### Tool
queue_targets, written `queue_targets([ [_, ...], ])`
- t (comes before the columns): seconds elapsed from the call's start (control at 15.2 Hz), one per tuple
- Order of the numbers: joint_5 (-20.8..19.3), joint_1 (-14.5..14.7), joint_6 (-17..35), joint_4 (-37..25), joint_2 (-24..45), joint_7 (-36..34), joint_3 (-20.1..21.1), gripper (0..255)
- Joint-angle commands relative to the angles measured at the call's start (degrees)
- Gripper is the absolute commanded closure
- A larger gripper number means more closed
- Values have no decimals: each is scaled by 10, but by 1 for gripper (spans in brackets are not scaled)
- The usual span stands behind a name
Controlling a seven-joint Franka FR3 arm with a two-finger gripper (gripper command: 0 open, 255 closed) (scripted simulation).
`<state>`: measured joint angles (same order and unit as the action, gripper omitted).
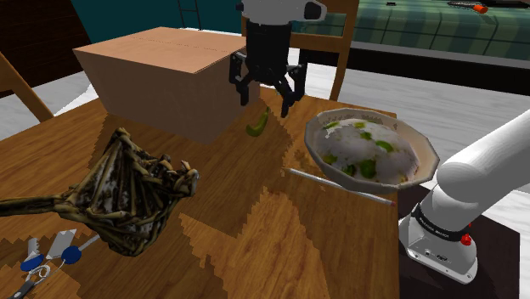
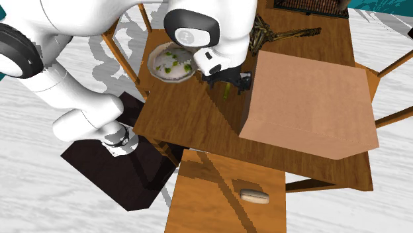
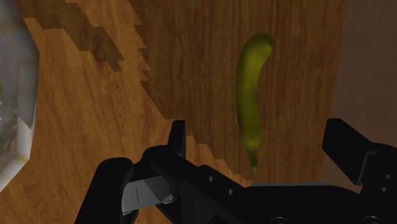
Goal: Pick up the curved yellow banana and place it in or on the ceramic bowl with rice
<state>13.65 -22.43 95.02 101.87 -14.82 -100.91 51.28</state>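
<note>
found the jaws released, spread wide, grasping nothing, hanging close above the desk (image 1: 255,246). located the banana (image 1: 258,125) flat on the desk, under the jaws, at 6 o'clock from them in the shoulder view. noted its long axis running roughly 1 to 7 o'clock there. in the wrist view, saw the banana (image 3: 251,95) between the two fingers (image 3: 347,146), untouched, long axis across their closing line. judged a straight descent sufficient, no twist needed. recorded the bowl (image 1: 314,144) of rice near, at 3 o'clock from the banana. recorded the box (image 1: 161,76) just beside, at 9 o'clock; judged its wall the likeliest snag. logged a thin grey rod (image 1: 340,184) at 4 o'clock and a twig bundle (image 1: 127,191) well apart at 8 o'clock.
</note>
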Motion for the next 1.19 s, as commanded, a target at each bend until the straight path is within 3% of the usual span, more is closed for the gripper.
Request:
queue_targets([
  [0.0, 1, 0, 16, 16, -1, -1, 2, 0],
  [0.2, 5, 2, 43, 45, -3, 1, 5, 0],
  [0.73, 5, 2, 43, 45, -3, 1, 5, 0],
  [0.79, 5, 2, 43, 45, -3, 1, 5, 255],
  [1.12, 5, 2, 43, 45, -3, 1, 5, 255],
])
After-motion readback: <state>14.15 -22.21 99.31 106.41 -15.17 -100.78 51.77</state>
